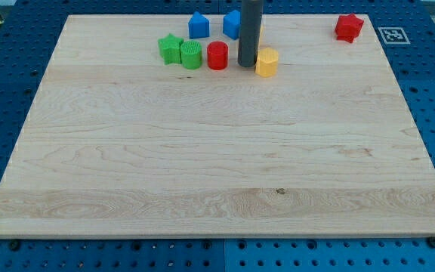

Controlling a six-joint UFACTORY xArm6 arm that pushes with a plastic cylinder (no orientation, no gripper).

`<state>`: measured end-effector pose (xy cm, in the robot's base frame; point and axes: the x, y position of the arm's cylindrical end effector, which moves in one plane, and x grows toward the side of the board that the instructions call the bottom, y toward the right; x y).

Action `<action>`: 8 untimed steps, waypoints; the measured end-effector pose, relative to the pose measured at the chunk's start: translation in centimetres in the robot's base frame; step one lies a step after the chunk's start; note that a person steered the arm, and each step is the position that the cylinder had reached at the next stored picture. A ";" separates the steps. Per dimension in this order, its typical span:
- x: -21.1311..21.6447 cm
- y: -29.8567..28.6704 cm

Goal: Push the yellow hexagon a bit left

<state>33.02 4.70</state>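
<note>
The yellow hexagon (266, 62) sits near the view's top, right of centre, on the wooden board (217, 151). My tip (247, 65) rests on the board just left of the yellow hexagon, touching or almost touching it. The red cylinder (217, 56) stands just left of my tip. The rod rises to the view's top and hides part of a blue block (232, 23).
A green star (171, 49) and a green cylinder (191, 54) stand left of the red cylinder. A blue house-shaped block (198, 26) is above them. A red star (348, 27) sits at the top right corner. A marker tag (392, 35) lies off the board.
</note>
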 end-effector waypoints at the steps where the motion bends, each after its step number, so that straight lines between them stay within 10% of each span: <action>1: -0.8 0.0; 8: 1.0 5.7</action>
<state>33.98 10.36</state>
